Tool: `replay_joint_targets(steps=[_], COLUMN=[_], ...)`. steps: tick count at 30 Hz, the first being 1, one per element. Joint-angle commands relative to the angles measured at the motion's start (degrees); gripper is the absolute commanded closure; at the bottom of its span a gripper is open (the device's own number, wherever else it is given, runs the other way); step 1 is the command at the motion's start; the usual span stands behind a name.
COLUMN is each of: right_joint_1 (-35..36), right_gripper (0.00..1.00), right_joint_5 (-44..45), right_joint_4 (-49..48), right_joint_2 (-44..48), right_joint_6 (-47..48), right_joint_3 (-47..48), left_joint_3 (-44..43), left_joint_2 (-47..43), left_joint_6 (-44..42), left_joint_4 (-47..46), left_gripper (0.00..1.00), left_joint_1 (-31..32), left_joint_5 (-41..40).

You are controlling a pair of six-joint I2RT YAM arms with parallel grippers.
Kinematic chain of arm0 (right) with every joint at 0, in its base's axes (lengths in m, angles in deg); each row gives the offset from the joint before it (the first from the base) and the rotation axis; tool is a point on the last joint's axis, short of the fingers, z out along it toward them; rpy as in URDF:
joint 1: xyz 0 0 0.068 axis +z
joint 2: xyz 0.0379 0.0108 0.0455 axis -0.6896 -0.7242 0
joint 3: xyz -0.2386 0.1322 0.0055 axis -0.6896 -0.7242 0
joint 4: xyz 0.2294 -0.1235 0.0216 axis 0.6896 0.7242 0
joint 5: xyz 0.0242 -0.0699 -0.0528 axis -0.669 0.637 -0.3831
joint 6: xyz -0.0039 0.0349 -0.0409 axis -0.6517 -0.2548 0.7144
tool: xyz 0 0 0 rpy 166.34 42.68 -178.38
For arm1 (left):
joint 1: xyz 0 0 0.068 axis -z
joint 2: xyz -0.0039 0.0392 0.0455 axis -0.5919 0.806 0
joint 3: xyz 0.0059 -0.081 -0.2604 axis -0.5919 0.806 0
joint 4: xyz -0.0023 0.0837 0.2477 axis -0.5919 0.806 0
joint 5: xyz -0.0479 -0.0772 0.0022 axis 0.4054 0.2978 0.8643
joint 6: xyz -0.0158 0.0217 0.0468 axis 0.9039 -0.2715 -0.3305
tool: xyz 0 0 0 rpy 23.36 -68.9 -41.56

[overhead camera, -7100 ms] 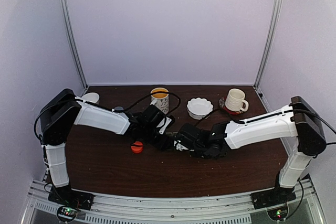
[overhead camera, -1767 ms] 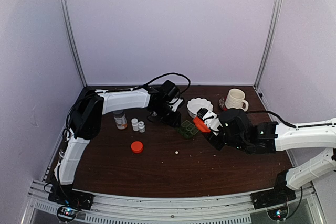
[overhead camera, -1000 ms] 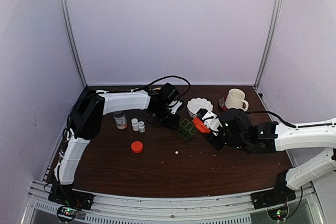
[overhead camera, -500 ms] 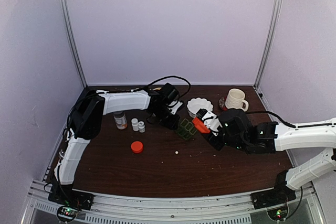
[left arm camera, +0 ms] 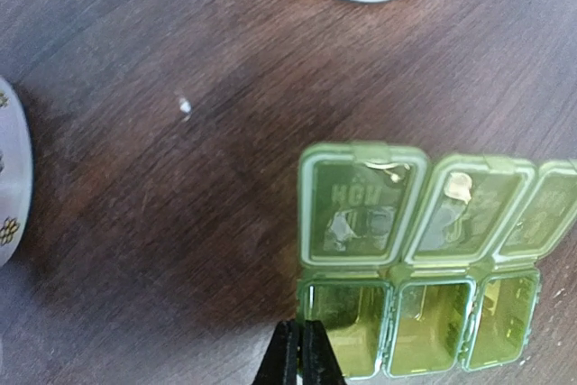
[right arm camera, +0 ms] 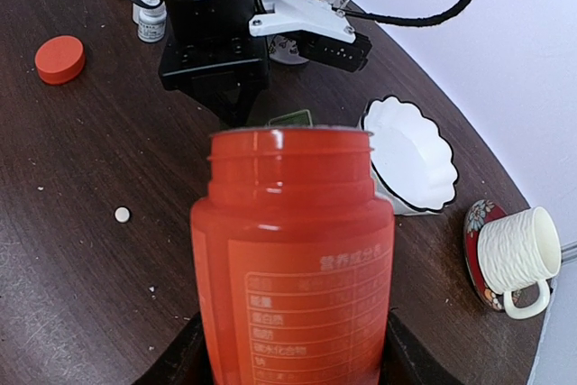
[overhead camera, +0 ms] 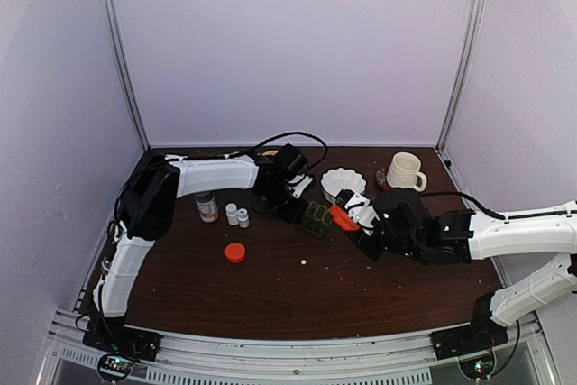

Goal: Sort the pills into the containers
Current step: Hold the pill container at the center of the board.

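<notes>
At the bottom edge of the left wrist view, the left gripper (left arm camera: pixel 302 353) has its fingers pressed together, tips at the near-left corner of the pill box (left arm camera: pixel 415 259). Whether they pinch its thin wall or only rest against it, I cannot tell. Either way the risk starts there. A light box levered from one corner could skid or tip on the table (left arm camera: pixel 135 178), and the overhead view suggests it sits tilted rather than flat.

To its right, the right gripper (right arm camera: pixel 290 358) is clamped round an uncapped orange bottle (right arm camera: pixel 293 241) whose mouth points toward the box. A pour from there into such small cells could easily overshoot and scatter pills onto the wood. One loose pill (right arm camera: pixel 122 215) already lies there, at the left of the right wrist view. The two arms are also close together, so they could knock each other.

In the overhead view the box sits mid-frame, between the two grippers and just below the white bowl (overhead camera: pixel 343 184). Its three lids stand open. The left, middle and right compartments all look empty, and the pale marks on the left and middle lids may be glare or residue. The bowl shows only white inside. What the bottle holds cannot be seen.
</notes>
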Motion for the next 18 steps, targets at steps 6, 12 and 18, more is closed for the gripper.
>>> replay_joint_targets(steps=[6, 12, 18], right_joint_1=[1.31, 3.94, 4.75], right_gripper=[1.0, 1.0, 1.0], right_joint_5=[-3.56, -3.58, -5.15], right_joint_4=[-0.85, 0.04, 4.52], right_joint_2=[-3.04, -9.58, -16.3], right_joint_6=[2.13, 3.62, 3.96], right_joint_3=[1.81, 4.89, 10.44], left_joint_3=[10.43, 22.47, 26.95], left_joint_2=[-10.57, -16.97, -19.2], left_joint_6=[-1.18, 0.98, 3.79], left_joint_4=[0.69, -5.78, -10.56], left_gripper=[1.0, 1.0, 1.0], left_joint_1=[2.28, 2.71, 4.08], left_joint_5=[-11.14, -12.21, -15.29])
